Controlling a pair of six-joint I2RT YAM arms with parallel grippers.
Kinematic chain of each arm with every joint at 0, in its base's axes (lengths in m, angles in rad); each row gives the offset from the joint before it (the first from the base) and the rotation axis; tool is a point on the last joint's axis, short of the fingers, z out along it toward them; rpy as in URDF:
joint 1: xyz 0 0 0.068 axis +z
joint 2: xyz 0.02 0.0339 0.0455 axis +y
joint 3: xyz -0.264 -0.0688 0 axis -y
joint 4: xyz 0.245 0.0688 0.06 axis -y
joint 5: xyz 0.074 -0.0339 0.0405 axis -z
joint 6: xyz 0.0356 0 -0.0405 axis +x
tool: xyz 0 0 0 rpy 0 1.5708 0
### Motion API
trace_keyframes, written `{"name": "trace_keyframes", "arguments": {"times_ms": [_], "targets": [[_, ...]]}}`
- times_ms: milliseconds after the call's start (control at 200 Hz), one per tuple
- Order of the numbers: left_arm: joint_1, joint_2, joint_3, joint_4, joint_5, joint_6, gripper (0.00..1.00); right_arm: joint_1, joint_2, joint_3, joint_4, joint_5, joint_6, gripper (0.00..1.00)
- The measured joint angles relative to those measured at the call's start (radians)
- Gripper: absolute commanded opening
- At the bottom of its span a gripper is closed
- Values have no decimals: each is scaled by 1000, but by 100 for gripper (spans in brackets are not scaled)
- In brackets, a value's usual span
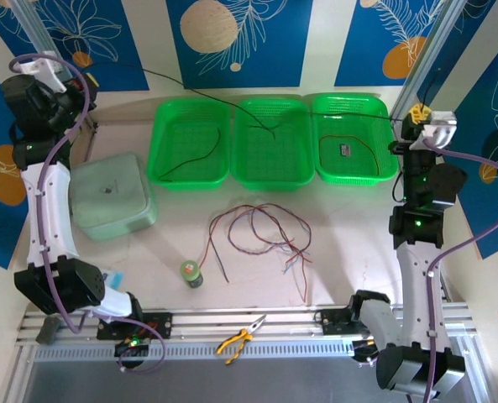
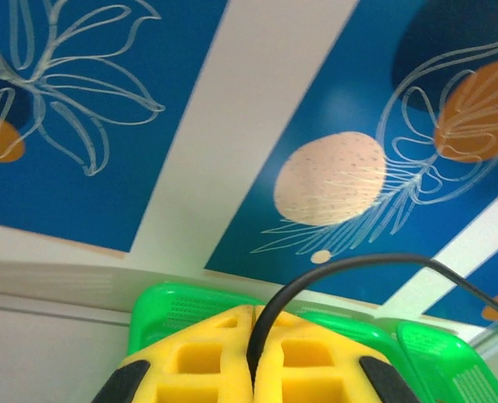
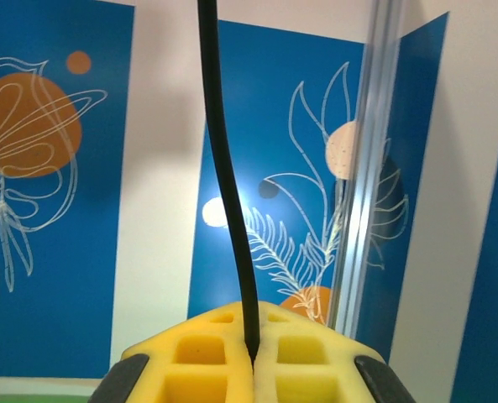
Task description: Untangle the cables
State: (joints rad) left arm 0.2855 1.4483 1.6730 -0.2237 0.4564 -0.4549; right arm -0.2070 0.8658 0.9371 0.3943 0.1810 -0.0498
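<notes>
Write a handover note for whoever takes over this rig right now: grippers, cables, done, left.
Left gripper: shut on a black cable, raised at far left.
Right gripper: shut on a second black cable, raised at far right; the two cables' free ends meet over the middle basket.
Done: another black cable lies in the left basket, a dark cable in the right basket.
Left: the red and purple-blue tangle on the table is unsorted; the held cables are not yet set down.
</notes>
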Motion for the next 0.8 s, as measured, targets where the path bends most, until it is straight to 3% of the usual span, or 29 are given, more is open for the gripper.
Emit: {"name": "trace_keyframes", "arguments": {"times_ms": [230, 410, 605, 800], "targets": [[80, -26, -60, 55, -51, -64, 0, -65, 0, 11, -30, -2, 50, 0], [91, -26, -69, 129, -10, -149, 0, -78, 8, 11, -55, -55, 100, 0], [60, -25, -74, 226, 70, -239, 0, -78, 33, 37, -82, -115, 130, 0], [-35, 10, -14, 237, 119, -251, 0, -74, 42, 74, -105, -156, 140, 0]]}}
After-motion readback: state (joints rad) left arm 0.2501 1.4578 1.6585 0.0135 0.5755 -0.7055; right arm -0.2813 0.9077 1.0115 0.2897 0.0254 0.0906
